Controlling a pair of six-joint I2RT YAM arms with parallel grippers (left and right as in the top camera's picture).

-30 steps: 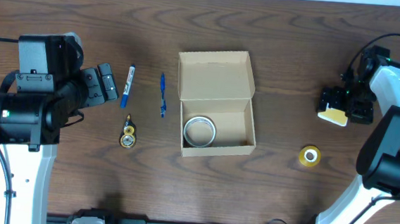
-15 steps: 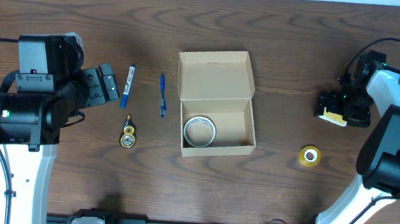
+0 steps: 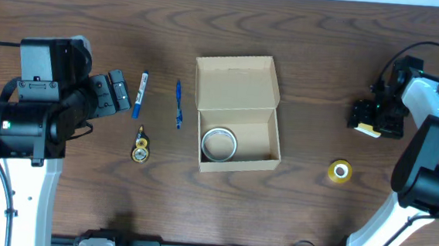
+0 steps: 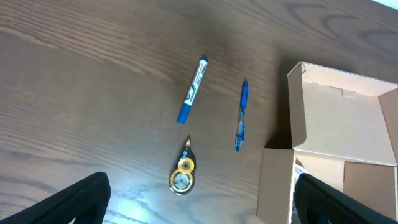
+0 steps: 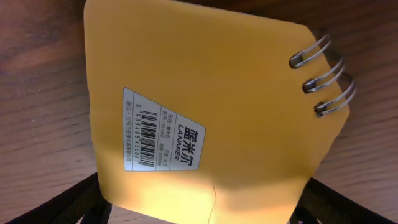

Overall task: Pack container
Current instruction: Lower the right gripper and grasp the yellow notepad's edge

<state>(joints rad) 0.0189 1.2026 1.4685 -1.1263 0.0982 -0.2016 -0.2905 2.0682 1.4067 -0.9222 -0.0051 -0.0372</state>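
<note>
The container (image 3: 255, 141) is a tan cardboard box in mid-table with its flap lid open toward the far side; it also shows in the left wrist view (image 4: 348, 112). A white tape roll (image 3: 219, 144) lies inside it. My right gripper (image 3: 375, 118) is open at the far right, its fingers (image 5: 205, 208) on either side of a yellow spiral notebook (image 5: 211, 106) that lies on the table (image 3: 368, 131). My left gripper (image 3: 119, 93) is open and empty left of the box (image 4: 199, 202).
A blue marker (image 3: 140, 94) (image 4: 192, 91), a blue pen (image 3: 178, 103) (image 4: 240, 115) and a yellow-black correction tape (image 3: 140, 146) (image 4: 183, 175) lie between my left gripper and the box. A yellow tape roll (image 3: 340, 171) lies at the right front.
My right gripper has shifted slightly over the yellow notebook, so it covers more of it from above. The left arm and the other things have not moved.
</note>
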